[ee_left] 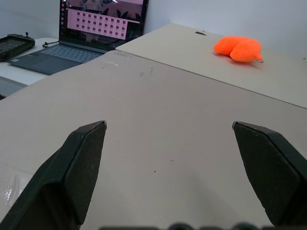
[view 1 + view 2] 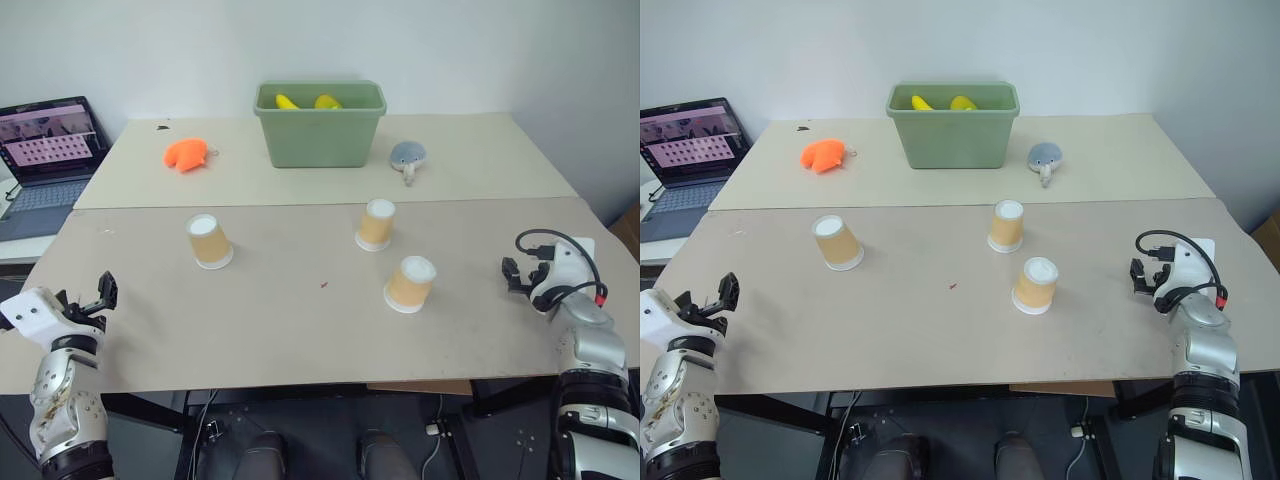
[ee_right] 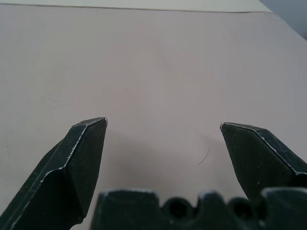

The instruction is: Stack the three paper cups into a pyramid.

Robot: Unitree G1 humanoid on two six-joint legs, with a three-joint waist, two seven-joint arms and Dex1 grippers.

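The three paper cups stand upside down and apart on the near panel of the worktop (image 2: 300, 330); no pyramid is built. The left cup (image 2: 209, 241) sits left of centre and tilts slightly. The middle cup (image 2: 376, 224) stands right of centre, nearer the far panel. The right cup (image 2: 410, 284) stands just near and right of the middle cup, not touching it. Each cup shows tan-orange sides and a white base facing up.

A green plastic bin (image 2: 320, 127) stands at the centre of the far panel. It holds two yellow items (image 2: 308, 102); what they are cannot be told. An orange plush toy (image 2: 186, 154) lies left of the bin, and a grey plush toy (image 2: 408, 156) lies right of it. A laptop (image 2: 48, 150), lid up and screen lit, sits on a separate surface at the far left.

The left gripper (image 2: 103, 290) hovers at the near-left edge of the worktop, fingers spread wide and empty. The right gripper (image 2: 512, 273) hovers at the near-right edge, fingers likewise spread wide, holding nothing.
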